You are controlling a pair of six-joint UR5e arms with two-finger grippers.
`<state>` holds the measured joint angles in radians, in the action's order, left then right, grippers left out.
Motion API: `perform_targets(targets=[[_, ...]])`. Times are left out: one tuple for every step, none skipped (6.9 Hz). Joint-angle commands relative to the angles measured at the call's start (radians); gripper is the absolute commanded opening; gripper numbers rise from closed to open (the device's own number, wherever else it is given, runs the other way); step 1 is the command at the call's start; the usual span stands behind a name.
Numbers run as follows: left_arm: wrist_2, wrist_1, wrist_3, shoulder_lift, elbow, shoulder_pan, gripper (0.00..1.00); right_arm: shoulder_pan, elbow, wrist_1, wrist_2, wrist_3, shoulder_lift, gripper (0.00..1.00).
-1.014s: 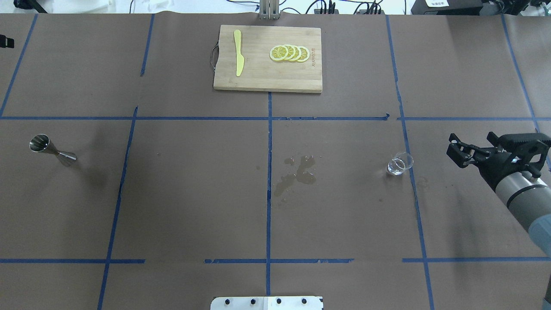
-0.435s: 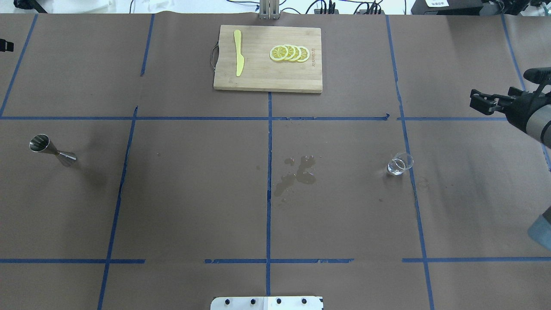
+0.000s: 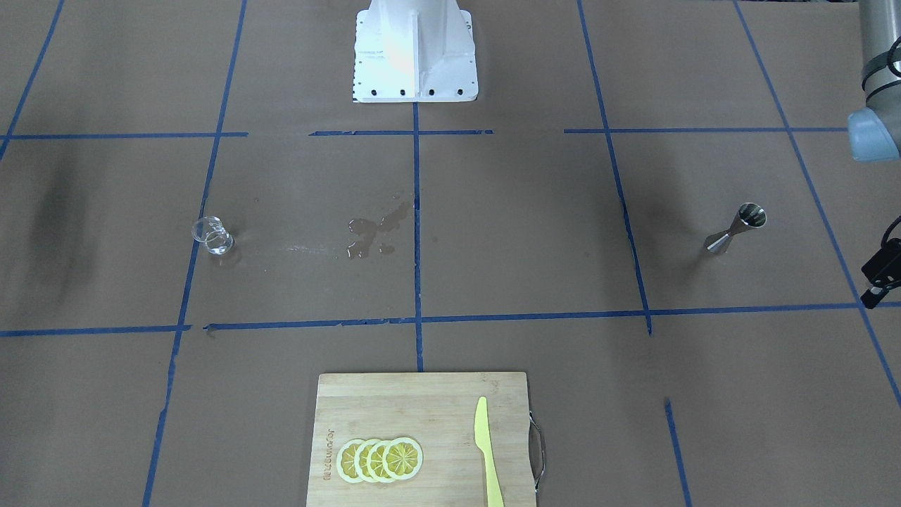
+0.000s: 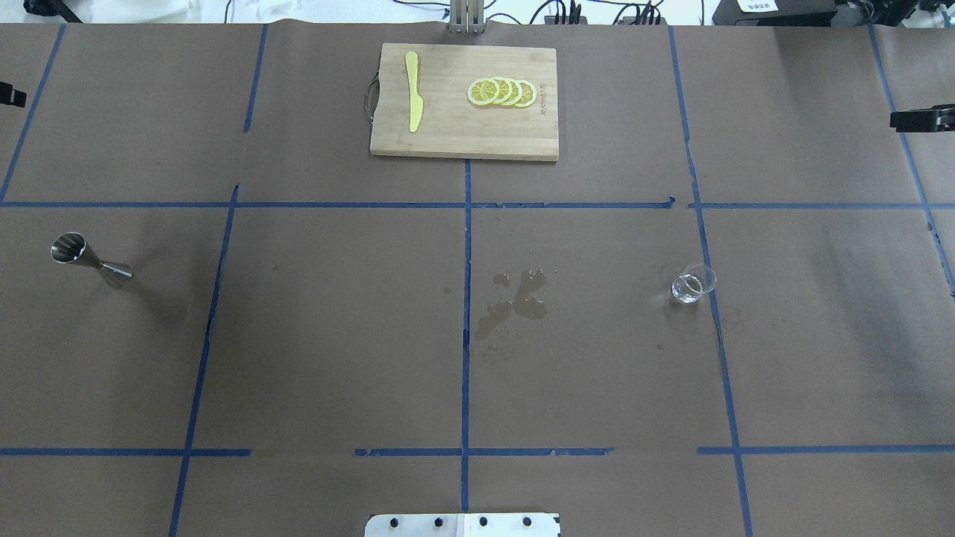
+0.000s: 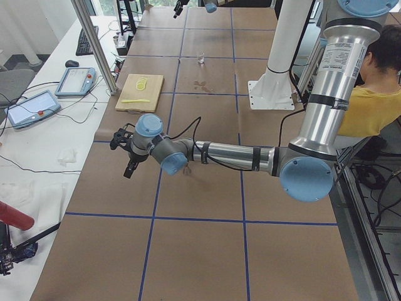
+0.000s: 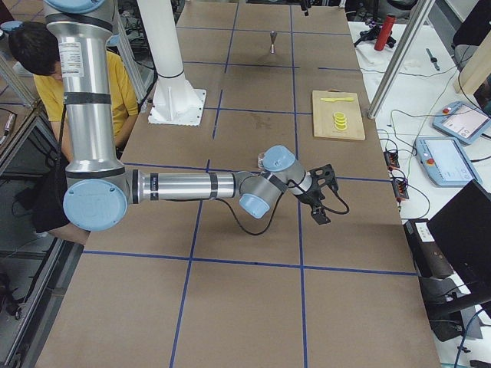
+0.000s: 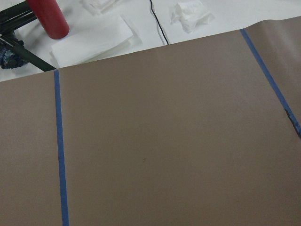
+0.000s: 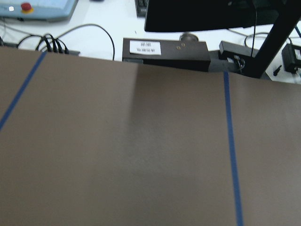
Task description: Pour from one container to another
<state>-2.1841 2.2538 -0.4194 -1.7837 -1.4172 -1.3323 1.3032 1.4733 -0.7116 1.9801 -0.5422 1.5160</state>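
Fingers on my left gripper (image 5: 127, 164) and right gripper (image 6: 319, 205) are parted wide. The jigger (image 4: 91, 261) on my left and the glass cup (image 4: 694, 283) on my right stand upright, mouths up. Both arms stretch low and outward, well apart from them.

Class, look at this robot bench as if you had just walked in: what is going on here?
Nothing is being handled. The glass cup stands on the robot's right side of the table, the steel jigger far off on its left, a wet spill between them. The left tool and right tool hang near the table's ends, away from both, holding nothing. A cutting board with lemon slices and a knife lies apart.
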Motion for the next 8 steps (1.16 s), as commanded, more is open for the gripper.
perform_targets(targets=[[-0.063, -0.164, 0.149, -0.009, -0.002, -0.051, 1.00, 0.192, -0.067, -0.223, 0.291, 0.366, -0.005, 1.00], [-0.069, -0.213, 0.166, -0.011, -0.005, -0.079, 1.00, 0.241, -0.065, -0.340, 0.383, 0.483, 0.000, 1.00], [-0.080, -0.309, 0.183, -0.014, -0.008, -0.093, 1.00, 0.284, -0.056, -0.417, 0.399, 0.625, 0.010, 1.00], [-0.082, -0.348, 0.337, -0.002, 0.000, -0.152, 1.00, 0.301, -0.054, -0.496, 0.434, 0.721, 0.030, 1.00], [-0.092, -0.470, 0.434, -0.002, -0.011, -0.191, 1.00, 0.310, -0.051, -0.531, 0.445, 0.817, 0.050, 1.00], [-0.091, -0.585, 0.603, 0.000, -0.005, -0.215, 1.00, 0.317, -0.047, -0.575, 0.472, 0.864, 0.052, 1.00], [-0.091, -0.608, 0.660, 0.077, -0.038, -0.256, 1.00, 0.317, -0.013, -0.604, 0.470, 0.881, 0.071, 1.00], [-0.092, -0.599, 0.637, 0.168, -0.069, -0.255, 1.00, 0.314, 0.014, -0.614, 0.461, 0.881, 0.091, 1.00]])
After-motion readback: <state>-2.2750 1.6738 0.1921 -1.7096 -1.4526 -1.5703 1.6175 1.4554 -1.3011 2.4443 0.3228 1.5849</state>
